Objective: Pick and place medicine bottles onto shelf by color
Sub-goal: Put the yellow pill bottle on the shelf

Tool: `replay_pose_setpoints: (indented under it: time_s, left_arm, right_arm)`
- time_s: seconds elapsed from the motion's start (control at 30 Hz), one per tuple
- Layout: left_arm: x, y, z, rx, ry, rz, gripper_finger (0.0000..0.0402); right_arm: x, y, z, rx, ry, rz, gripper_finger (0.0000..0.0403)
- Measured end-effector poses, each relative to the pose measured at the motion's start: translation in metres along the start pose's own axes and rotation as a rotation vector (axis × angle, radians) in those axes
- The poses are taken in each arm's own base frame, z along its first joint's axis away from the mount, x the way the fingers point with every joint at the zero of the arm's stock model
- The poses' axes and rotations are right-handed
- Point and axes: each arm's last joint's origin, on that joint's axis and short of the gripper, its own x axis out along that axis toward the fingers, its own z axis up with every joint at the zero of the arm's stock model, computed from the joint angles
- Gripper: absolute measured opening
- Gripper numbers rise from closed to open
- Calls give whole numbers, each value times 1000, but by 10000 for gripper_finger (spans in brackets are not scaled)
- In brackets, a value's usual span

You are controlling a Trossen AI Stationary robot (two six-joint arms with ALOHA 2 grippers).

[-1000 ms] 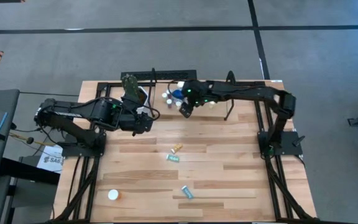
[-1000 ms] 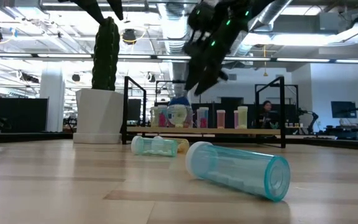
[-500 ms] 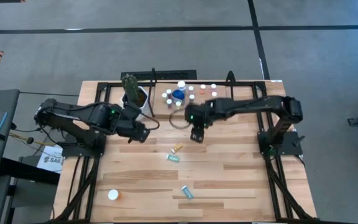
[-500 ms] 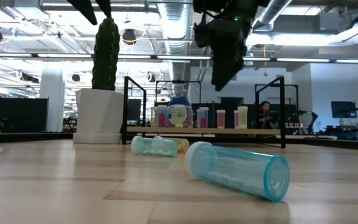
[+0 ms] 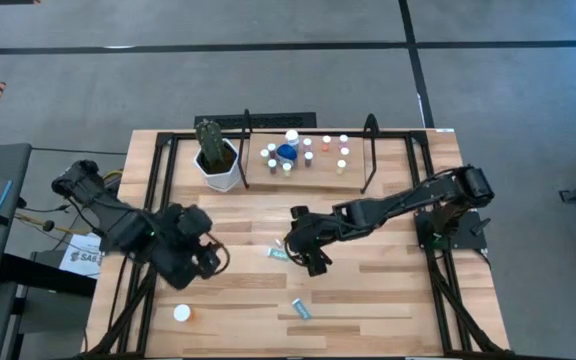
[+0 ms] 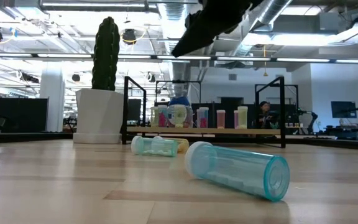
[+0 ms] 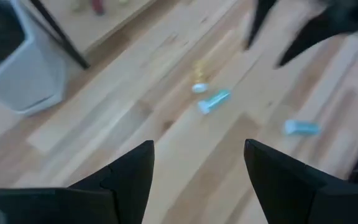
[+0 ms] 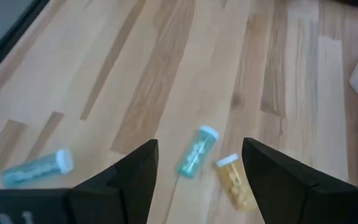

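Observation:
Two medicine bottles lie on their sides mid-table: a teal one [image 5: 278, 254] [image 8: 197, 151] and an amber one [image 8: 234, 180]. Another teal bottle [image 5: 301, 309] [image 6: 238, 169] lies nearer the front edge, and a white-capped orange one [image 5: 182, 313] stands at the front left. My right gripper [image 5: 308, 258] [image 8: 197, 186] hovers open above the mid-table pair. My left gripper [image 5: 205, 264] [image 7: 197, 180] hangs open over bare wood left of them. The shelf [image 5: 358, 178] at the far edge carries several bottles.
A white pot with a green cactus [image 5: 215, 160] stands at the shelf's left end. A larger blue bottle [image 5: 287, 150] stands among the shelf's small ones. Bare wood lies along the table's right half and between the two grippers.
My right gripper has swung from the shelf toward the near edge, rolling as it went, and now hangs over the mid-table bottles. My left gripper has swung from beside the cactus pot toward the near left. No bottle has moved.

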Motion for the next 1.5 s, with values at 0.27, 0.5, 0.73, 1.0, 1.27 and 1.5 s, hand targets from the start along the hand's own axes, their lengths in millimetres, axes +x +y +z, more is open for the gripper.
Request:
replay_pose_setpoints:
  time_s: [0.27,0.5,0.73,1.0,1.27,1.5]
  left_arm:
    - [-18,-14,-20,-112,-105,-134,235]
    - [-26,-21,-27,-216,-123,-214,235]
    - [-31,-25,-32,-292,-101,-271,235]
    - [-31,-25,-33,-334,-93,-276,235]
    - [-31,-25,-33,-332,-89,-270,235]
    - [-31,-24,-33,-323,-97,-265,235]
  right_arm:
    - [2,-19,-3,48,-14,-38,255]
    - [31,-32,-21,25,77,-43,255]
    - [68,-45,-37,-1,200,-28,255]
    - [87,-52,-48,-97,233,-4,255]
    - [92,-45,-51,-116,236,41,255]
    - [92,-51,-46,-111,177,20,255]
